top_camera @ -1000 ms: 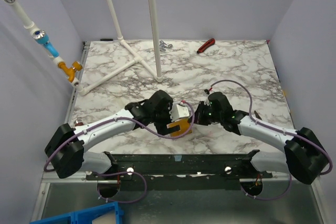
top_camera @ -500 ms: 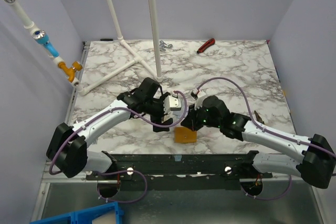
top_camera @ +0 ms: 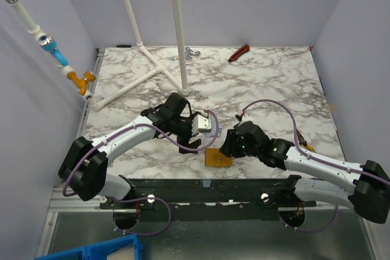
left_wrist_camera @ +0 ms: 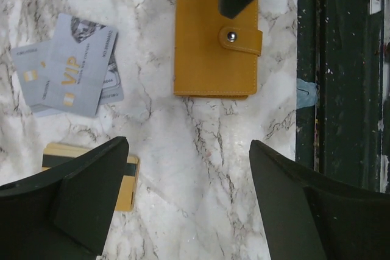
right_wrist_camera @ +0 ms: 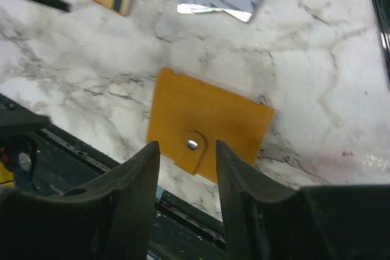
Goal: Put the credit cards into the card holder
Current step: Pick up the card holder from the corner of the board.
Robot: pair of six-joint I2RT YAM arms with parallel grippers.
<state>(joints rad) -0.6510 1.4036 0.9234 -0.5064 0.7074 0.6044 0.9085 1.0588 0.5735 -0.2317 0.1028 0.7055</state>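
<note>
I have the card holder lying flat and snapped shut on the desk, close to its near edge, which puts it in easy reach of both arms; its strap and stud face up, so it has to be opened before any card can go in. My right end effector hangs just above it, fingers parted only a little and straddling the stud, holding nothing; I judge that is where I want it to work the strap or pin the holder down. My left end effector hovers over the bare desk between the holder and the cards, spread wide and empty, ready to come down on a card. The credit cards are not in the holder yet: the grey-blue cards lie fanned and overlapping on the desk, well to one side of the holder, and the gold-tan card with its dark stripe lies flat near them, partly hidden under my left finger in the left wrist view. Compared with a second ago, the holder has come down: then it was up between the two end effectors, at the right one's tightly shut fingertips, and now it rests on the desk by itself, with those fingers loosened. The right arm has pulled back toward the near edge, and the left is about where it was.
</note>
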